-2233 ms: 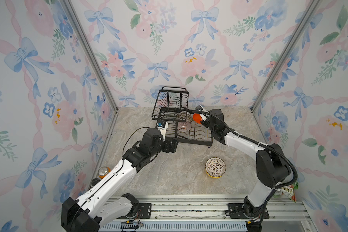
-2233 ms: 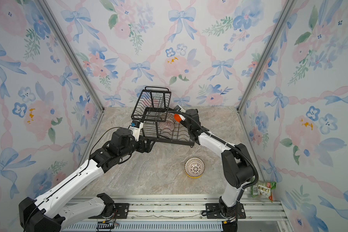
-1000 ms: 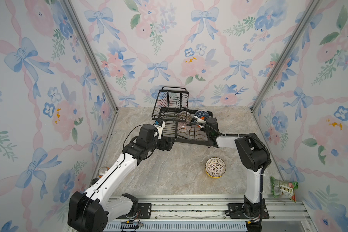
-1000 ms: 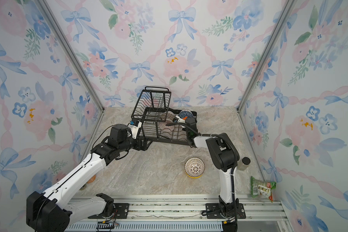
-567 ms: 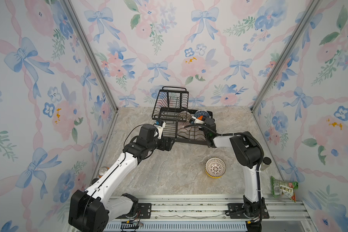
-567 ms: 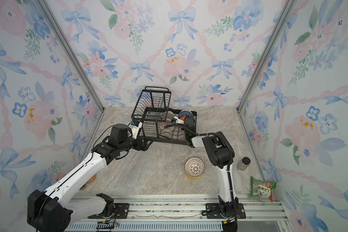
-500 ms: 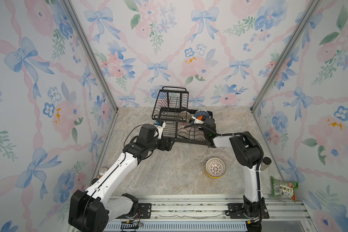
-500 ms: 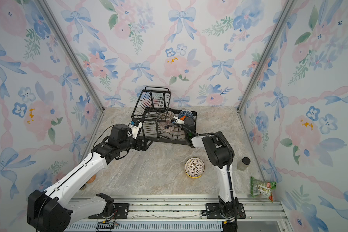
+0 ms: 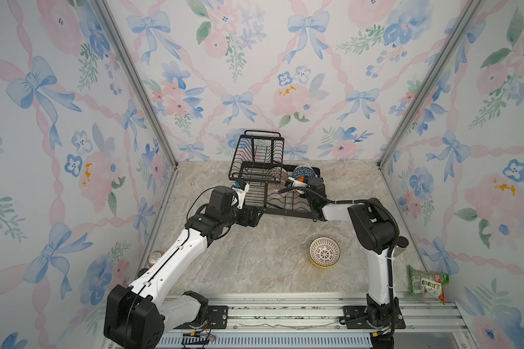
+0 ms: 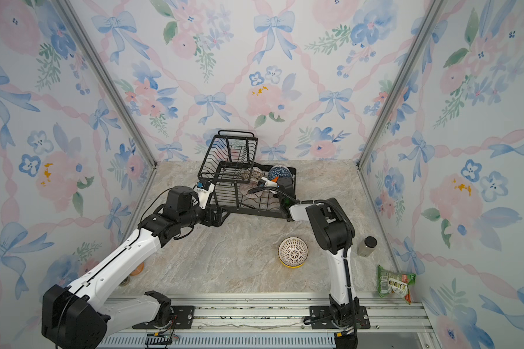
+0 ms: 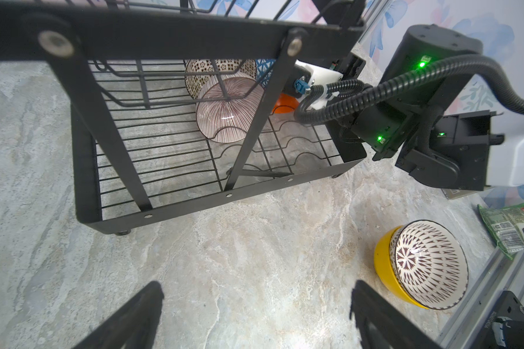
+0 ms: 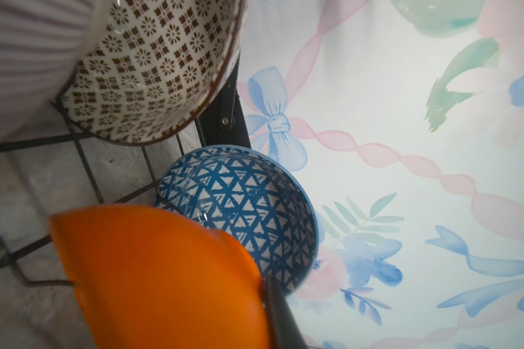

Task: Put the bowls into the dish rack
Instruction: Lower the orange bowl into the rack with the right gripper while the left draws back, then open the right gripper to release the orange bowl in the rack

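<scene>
- The surface carries the rack at the back and two bowls nearer the front.
- The rack has three bowls tipped on their sides in its lower tray. They are the pink bowl, the lattice bowl and the blue bowl.
- The left gripper is wide open and holds nothing. It hangs over the surface just in front of the rack.
- The right gripper reaches into the lower tray and pinches the rim of the orange bowl.
- The orange bowl is low in the tray, just beside the blue bowl. I cannot tell if it rests on the wires yet.
- So the step in hand looks like putting the fourth bowl in.
- Next, I think the orange bowl has to settle between the wires without bumping the blue bowl. Then the right gripper can let go and back out slowly.
- The yellow bowl sits on the surface, well apart from the rack, with the black-and-white bowl inside it. These two are left to load, and the free left gripper is near them.
</scene>
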Tool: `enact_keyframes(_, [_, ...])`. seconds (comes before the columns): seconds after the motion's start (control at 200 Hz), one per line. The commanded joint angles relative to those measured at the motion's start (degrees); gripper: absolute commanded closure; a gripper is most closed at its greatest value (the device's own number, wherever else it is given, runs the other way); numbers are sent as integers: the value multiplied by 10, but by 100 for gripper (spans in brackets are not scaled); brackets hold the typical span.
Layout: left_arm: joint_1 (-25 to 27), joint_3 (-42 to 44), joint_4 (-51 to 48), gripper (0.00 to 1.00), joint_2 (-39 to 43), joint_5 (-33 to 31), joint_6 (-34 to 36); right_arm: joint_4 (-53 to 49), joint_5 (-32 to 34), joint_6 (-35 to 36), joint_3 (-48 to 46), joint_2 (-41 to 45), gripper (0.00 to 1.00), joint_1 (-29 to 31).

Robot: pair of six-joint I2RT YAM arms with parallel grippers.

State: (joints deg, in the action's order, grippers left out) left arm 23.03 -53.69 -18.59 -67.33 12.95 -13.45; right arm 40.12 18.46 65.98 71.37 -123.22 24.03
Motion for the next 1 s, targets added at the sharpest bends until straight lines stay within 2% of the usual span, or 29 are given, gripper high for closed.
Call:
enact_keyframes(0.0, [-4,-14,-9,2,4,10,12,-61,-9,-25,19,13,100,-12])
enact_keyframes(0.11, [-4,-6,-9,2,16,9,3,-76,-14,-38,29,14,89,-14])
enact_keyframes(0.41, [-5,3,-29,2,31,5,6,-73,-2,-58,39,18,68,-16])
enact_keyframes(0.69, [-5,-1,-28,2,22,4,9,-89,-2,-70,28,53,33,-13])
enact_keyframes(0.855, [-6,-5,-29,2,26,16,3,-95,-2,-93,-16,109,5,-4])
enact_keyframes(0.925, [-5,-8,-29,2,27,24,-2,-134,-8,-128,-35,151,0,1])
enact_keyframes(0.995, [-4,-8,-27,2,30,21,-5,-176,-13,-168,-52,196,3,6])
